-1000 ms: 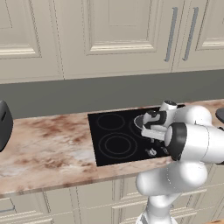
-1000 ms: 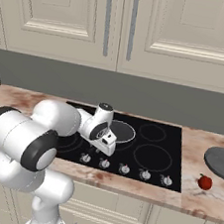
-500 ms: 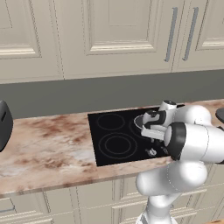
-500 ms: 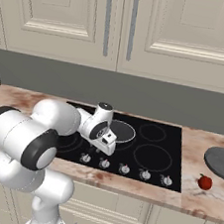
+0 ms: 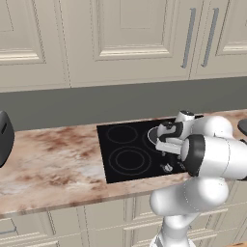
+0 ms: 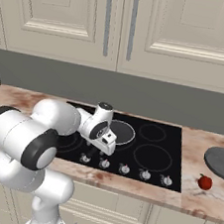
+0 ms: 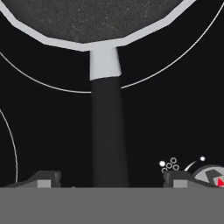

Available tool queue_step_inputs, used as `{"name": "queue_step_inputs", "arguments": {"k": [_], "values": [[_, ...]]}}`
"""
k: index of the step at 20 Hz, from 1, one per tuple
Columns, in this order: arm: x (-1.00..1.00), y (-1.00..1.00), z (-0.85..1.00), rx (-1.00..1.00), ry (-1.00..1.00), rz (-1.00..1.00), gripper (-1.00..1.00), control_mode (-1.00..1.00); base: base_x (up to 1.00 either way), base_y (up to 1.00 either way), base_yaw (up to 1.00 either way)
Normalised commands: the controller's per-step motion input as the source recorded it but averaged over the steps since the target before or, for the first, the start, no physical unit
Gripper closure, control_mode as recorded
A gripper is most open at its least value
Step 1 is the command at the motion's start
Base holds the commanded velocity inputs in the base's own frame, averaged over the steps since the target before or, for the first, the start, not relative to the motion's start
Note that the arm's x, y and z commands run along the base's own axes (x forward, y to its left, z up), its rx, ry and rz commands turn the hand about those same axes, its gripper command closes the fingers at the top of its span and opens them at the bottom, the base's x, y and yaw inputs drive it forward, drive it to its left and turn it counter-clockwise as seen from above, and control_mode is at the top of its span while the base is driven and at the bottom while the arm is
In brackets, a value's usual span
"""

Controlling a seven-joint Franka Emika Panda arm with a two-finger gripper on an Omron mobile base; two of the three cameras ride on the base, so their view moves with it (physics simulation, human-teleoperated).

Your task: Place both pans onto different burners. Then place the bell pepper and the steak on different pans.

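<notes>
Home kitchen — cream panelled cabinets, marble-look counter, black glass cooktop with ringed burners.

left base: behind-left of arm, looks forward-down, mid-range | right base: behind-right, forward-down, mid-range | both share black cooktop and bench | hand: close, aimed down at pan handle
</notes>
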Motion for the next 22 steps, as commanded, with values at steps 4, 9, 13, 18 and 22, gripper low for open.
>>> {"name": "queue_step_inputs", "arguments": {"k": [4, 9, 13, 18, 22], "values": [[-0.02, -0.07, 0.02, 0.00, -0.02, 0.00, -1.00, -1.00, 0.00, 0.00, 0.00], [-0.08, -0.15, 0.23, 0.00, -0.01, 0.00, -1.00, -1.00, 0.00, 0.00, 0.00], [-0.31, -0.07, 0.36, -0.01, -0.08, 0.04, -1.00, -1.00, 0.00, 0.00, 0.00], [-0.40, -0.07, 0.23, -0.07, -0.09, 0.05, -1.00, -1.00, 0.00, 0.00, 0.00], [-0.40, 0.00, 0.16, -0.14, -0.08, 0.09, -1.00, -1.00, 0.00, 0.00, 0.00]]}}
